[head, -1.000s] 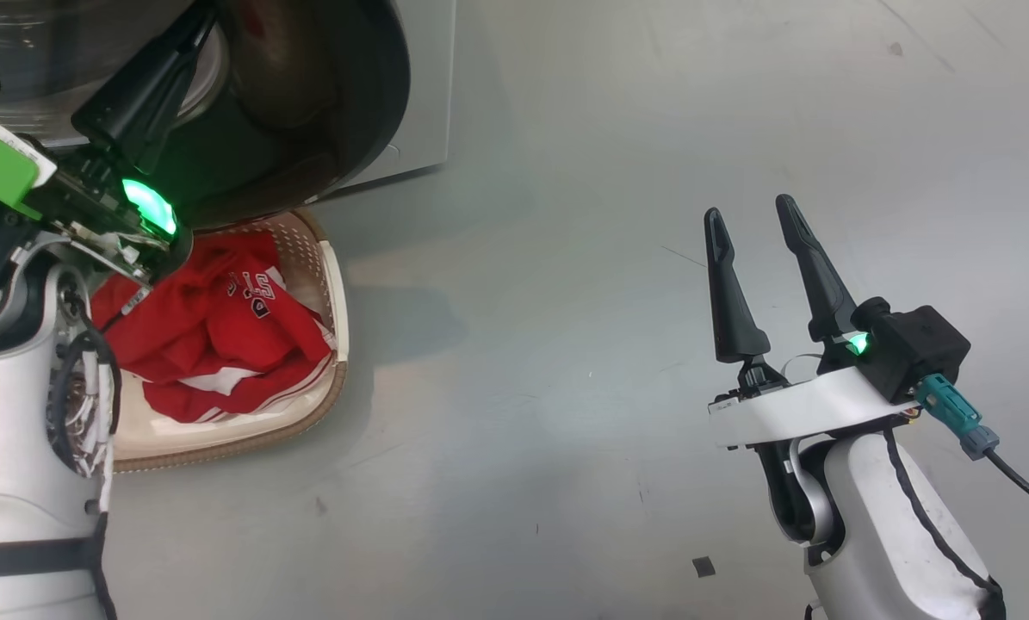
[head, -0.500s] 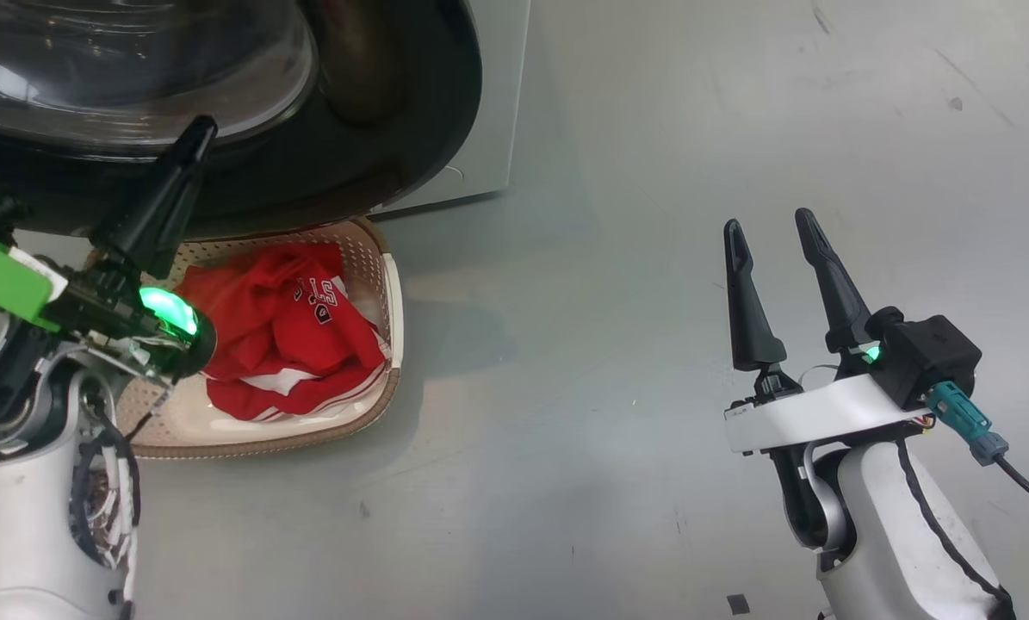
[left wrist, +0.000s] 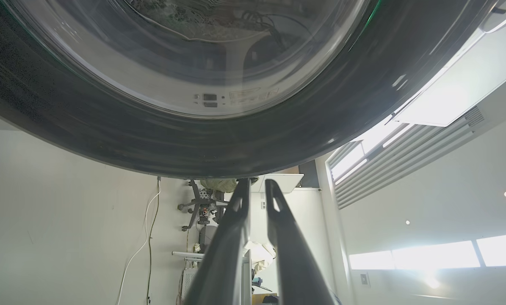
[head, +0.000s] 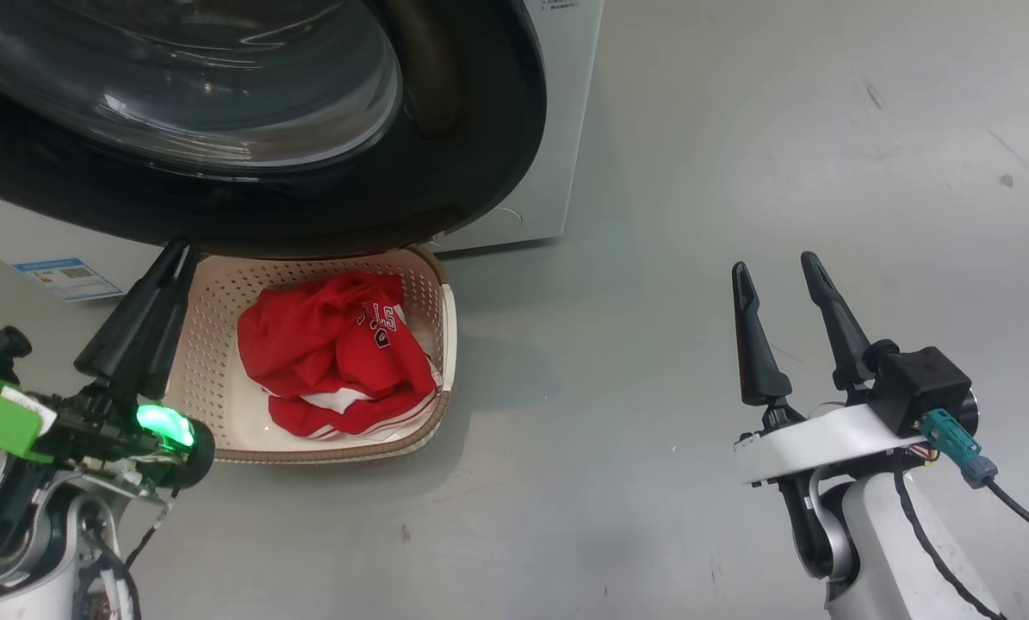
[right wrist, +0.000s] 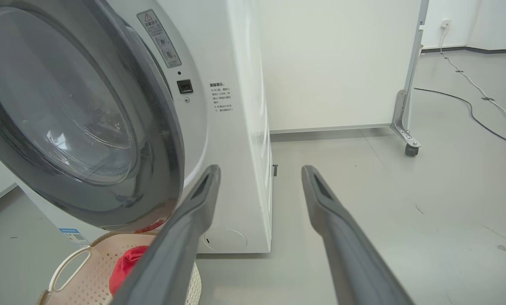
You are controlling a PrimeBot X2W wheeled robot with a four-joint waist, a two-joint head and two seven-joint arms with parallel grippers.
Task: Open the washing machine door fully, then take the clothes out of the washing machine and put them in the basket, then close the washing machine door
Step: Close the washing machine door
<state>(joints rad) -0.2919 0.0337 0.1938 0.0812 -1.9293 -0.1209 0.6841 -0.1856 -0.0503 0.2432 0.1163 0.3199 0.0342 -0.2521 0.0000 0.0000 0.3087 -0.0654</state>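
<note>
While my left end effector (head: 176, 250) is clenched | right end effector (head: 775, 263) released | clothes (head: 333, 362): crumpled red, white stripes, in cream perforated basket (head: 213, 362)

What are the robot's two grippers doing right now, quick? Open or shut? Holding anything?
Left gripper: closed, holding nothing.
Right gripper: open, empty.

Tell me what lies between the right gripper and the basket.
Nothing but bare grey floor lies between the right gripper and the basket. The head view shows that stretch.
</note>
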